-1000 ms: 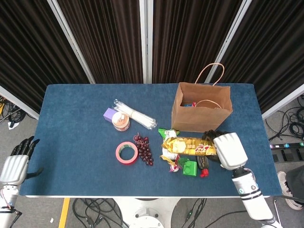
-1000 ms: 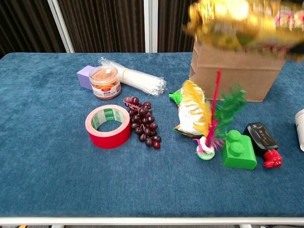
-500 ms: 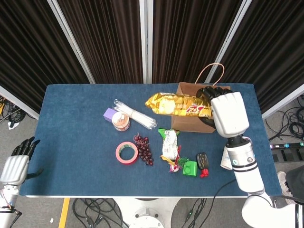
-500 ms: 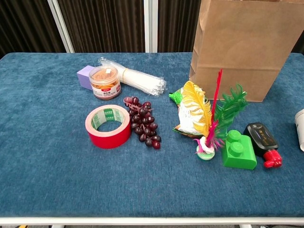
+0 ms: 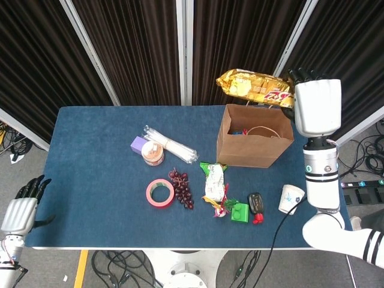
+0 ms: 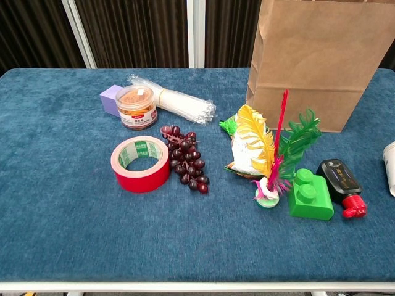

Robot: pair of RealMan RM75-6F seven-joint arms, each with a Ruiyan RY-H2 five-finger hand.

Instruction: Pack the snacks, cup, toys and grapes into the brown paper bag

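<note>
Two hands are yours, and only one is working. Nearest you, at the table's front left corner and off its edge, your left hand [image 5: 21,207] hangs idle with its fingers apart, holding nothing.

On the blue table [image 5: 90,198], front right, sit a green toy block [image 5: 240,212] and a black bottle with a red cap [image 5: 258,219], with a feathered shuttlecock [image 6: 274,157] just left of the block. A paper cup [image 5: 290,198] stands further right, apart from them. A white and green snack packet [image 5: 214,182] lies behind the block. Left of it lie the grapes [image 5: 182,188], touching or nearly touching a red tape roll [image 5: 160,192]. Further back are a small jar [image 5: 152,153], a purple block [image 5: 139,144] and a clear sleeve of straws [image 5: 171,146].

Right of these stands the brown paper bag [image 5: 255,144], upright and open, with something already inside — too small to identify.

Highest and farthest, your right hand [image 5: 317,105] grips the right end of a golden snack bag [image 5: 255,86], held roughly level above the bag's far rim.

For the drop, my judgement: bring the packet forward until it sits over the opening, tip its free end down so it enters lengthwise, and clear the rope handles [image 5: 266,89] — a level packet may catch on the rim and topple the bag. Open your fingers only once its lower end is well inside.
</note>
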